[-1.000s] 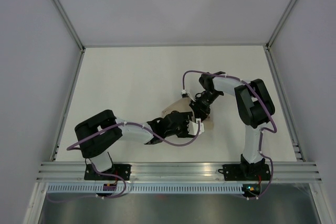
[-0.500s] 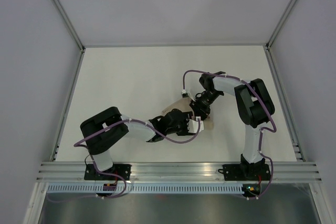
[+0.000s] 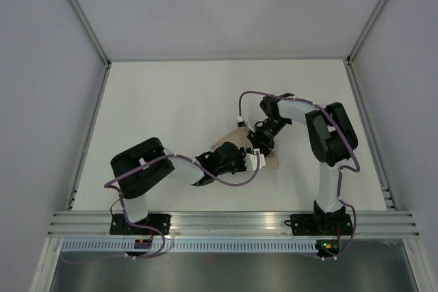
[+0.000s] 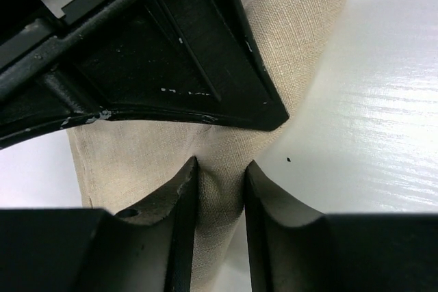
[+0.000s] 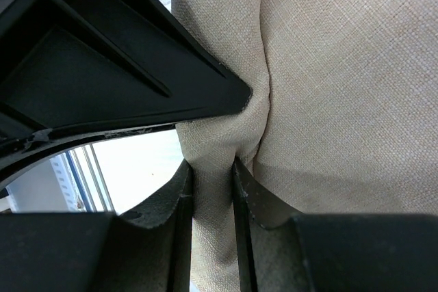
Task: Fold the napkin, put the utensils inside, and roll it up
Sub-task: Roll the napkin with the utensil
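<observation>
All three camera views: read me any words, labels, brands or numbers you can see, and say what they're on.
No text can be read in any view.
white tag on the right arm's cable, top view: too small to read.
napkin: plain weave, no print.
left claw and right claw: bare black, scuffs only, no markings.

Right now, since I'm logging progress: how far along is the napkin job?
Done: the napkin looks folded into a narrow bundle. In hand: left gripper and right gripper both pinch its cloth. Remaining: finishing the roll; utensils aren't visible, so I can't confirm they're inside.
</observation>
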Controlling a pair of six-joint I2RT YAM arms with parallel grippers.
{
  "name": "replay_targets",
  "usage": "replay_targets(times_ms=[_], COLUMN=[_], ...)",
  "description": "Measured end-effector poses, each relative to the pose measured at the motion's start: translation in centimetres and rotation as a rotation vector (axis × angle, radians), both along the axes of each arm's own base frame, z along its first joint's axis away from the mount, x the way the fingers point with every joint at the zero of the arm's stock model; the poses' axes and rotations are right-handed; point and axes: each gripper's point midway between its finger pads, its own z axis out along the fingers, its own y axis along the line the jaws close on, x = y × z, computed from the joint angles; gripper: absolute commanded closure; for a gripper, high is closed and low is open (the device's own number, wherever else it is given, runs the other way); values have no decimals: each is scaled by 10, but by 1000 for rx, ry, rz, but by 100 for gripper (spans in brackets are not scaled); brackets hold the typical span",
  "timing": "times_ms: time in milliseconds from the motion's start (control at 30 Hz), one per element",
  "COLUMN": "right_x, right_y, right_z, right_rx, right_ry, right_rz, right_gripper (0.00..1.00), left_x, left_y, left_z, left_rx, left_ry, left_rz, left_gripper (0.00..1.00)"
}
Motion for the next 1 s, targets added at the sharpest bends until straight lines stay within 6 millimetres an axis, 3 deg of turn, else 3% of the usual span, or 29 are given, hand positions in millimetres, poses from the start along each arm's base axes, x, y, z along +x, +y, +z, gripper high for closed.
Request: replay_targets(times_ms=[100, 133, 233, 433, 600, 800, 1000], right_x=[0, 0, 1, -2, 15, 54, 66], right_y=[0, 0, 0, -5, -19, -33, -51], right_z=[0, 1, 2, 10, 18, 57, 83], right_rx=[1, 2, 8, -12, -44, 14, 60], right_ry=[-2, -6, -23, -87, -231, -421, -525], right_rz=[0, -1, -4, -22, -105, -271, -357], right_gripper=[80, 72, 57, 39, 35, 33, 34], left_x=[0, 0, -1, -3, -3, -1, 7], left_y=[0, 0, 0, -6, -11, -12, -22], left_z=[0, 0, 0, 0, 0, -1, -2], left_rx=[-15, -18, -25, -49, -69, -88, -103], left_ry=[2, 3, 7, 55, 106, 188, 347], left_rz=[5, 6, 8, -7, -12, -18, -33], left_gripper=[92, 97, 98, 98, 98, 98, 98])
